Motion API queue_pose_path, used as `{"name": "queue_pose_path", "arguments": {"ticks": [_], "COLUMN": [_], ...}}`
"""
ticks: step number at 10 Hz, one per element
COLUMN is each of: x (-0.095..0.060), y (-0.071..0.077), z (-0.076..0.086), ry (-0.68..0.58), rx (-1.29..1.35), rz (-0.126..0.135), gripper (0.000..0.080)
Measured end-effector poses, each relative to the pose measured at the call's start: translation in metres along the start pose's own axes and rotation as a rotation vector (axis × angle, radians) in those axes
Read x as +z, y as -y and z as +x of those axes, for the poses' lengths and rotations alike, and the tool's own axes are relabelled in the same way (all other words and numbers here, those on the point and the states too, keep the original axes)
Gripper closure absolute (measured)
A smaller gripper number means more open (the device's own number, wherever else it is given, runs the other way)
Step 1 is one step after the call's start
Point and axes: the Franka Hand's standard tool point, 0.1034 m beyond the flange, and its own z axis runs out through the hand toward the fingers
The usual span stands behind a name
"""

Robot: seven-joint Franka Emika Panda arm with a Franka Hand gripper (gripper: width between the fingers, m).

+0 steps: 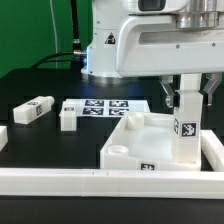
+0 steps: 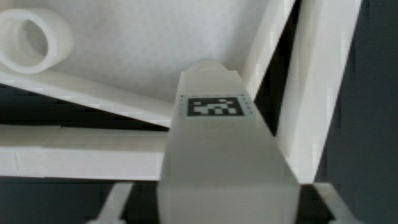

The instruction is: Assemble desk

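The white desk top [image 1: 140, 135] lies rim-up at the exterior view's right, with a round corner socket [image 1: 118, 150] at its near left corner. My gripper [image 1: 186, 97] is closing on a square white leg [image 1: 186, 135] with a tag that is upright at the top's right end. Whether the leg's lower end touches the top cannot be told. In the wrist view the leg [image 2: 214, 150] runs from between my fingers [image 2: 125, 200] over the top's inner face [image 2: 160, 45]. A socket [image 2: 32, 45] lies off to the side. Two loose legs [image 1: 33, 110] [image 1: 68, 117] lie at the left.
The marker board [image 1: 105, 107] lies behind the desk top. A long white rail [image 1: 90, 182] edges the table's front and right side [image 1: 212, 150]. A further white piece [image 1: 3, 138] shows at the far left edge. The robot's base stands at the back.
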Motion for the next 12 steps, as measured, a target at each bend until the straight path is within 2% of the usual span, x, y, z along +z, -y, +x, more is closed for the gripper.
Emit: {"name": "queue_pose_path", "arguments": {"ticks": [2,4,5,9,12], "x": [0.000,0.000,-0.001,0.000,0.000], "y": [0.000,-0.001,-0.007,-0.010,-0.005], "z": [0.000,0.000,0.001,0.000,-0.001], "ry": [0.000,0.000,0.000,0.004,0.009], "rx": [0.027,0.167,0.256,0.588,0.888], "rz": [0.000,0.005,0.021,0.018,0.020], "gripper": [0.0511,0.0511,0.0511,0.0509,0.0509]}}
